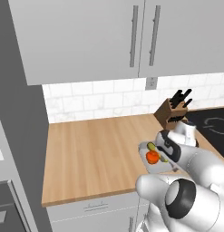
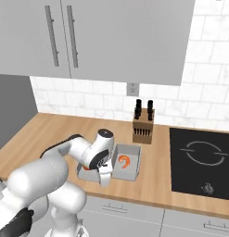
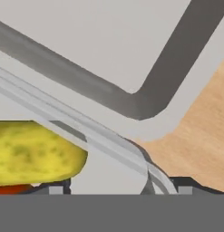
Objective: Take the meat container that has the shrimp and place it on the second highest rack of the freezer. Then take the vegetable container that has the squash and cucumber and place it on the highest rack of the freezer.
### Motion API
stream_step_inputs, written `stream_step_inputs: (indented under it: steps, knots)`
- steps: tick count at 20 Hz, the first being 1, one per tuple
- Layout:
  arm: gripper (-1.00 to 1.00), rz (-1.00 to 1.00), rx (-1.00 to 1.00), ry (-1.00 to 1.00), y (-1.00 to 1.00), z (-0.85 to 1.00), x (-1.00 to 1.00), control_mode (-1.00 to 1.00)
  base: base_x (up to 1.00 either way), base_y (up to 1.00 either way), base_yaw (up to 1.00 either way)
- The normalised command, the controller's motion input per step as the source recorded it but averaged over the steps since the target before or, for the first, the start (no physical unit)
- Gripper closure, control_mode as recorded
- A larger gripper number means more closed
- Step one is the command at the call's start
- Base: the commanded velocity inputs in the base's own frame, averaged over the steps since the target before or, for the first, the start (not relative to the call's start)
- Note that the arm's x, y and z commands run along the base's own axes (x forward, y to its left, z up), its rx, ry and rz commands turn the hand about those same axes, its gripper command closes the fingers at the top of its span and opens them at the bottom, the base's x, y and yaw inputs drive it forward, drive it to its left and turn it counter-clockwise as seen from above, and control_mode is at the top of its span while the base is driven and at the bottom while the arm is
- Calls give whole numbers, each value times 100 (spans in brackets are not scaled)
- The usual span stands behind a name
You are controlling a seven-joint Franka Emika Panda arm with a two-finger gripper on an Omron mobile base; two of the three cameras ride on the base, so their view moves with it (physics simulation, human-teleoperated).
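Closest to us, the gripper (image 3: 120,187) hangs low over the vegetable tray (image 1: 144,150) with its jaws apart. The tray's thin grey side wall runs between the two fingertips (image 3: 186,190), which suits a pinch on the wall rather than a grab at the food. We cannot tell whether either pad already touches it, since the wall crosses the hand view at a slant. Just inside that wall lies the yellow cucumber (image 3: 34,156), with the orange-red squash (image 1: 152,157) beside it. The tray sits on the wooden counter (image 1: 86,154) near the front edge, within easy reach of the arm. Right next to it is the meat tray (image 2: 134,174) holding the small curled shrimp (image 2: 125,161), also on the counter and not held. Since that tray comes first in the task, reaching for the vegetable tray looks out of order to us. Farther back stand the knife block (image 2: 143,127) and the black cooktop (image 2: 201,159). The grey freezer (image 1: 18,136) rises at the counter's left end, well apart from both trays.
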Motion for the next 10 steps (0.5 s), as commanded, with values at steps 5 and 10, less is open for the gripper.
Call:
stream_step_inputs:
  steps: [5, 10]
  knots:
    - [100, 15, -5, -18, 87, -100, -67, -100, 0, 0, 0]
    - [100, 16, 1, -18, 48, -89, -88, -100, 0, 0, 0]
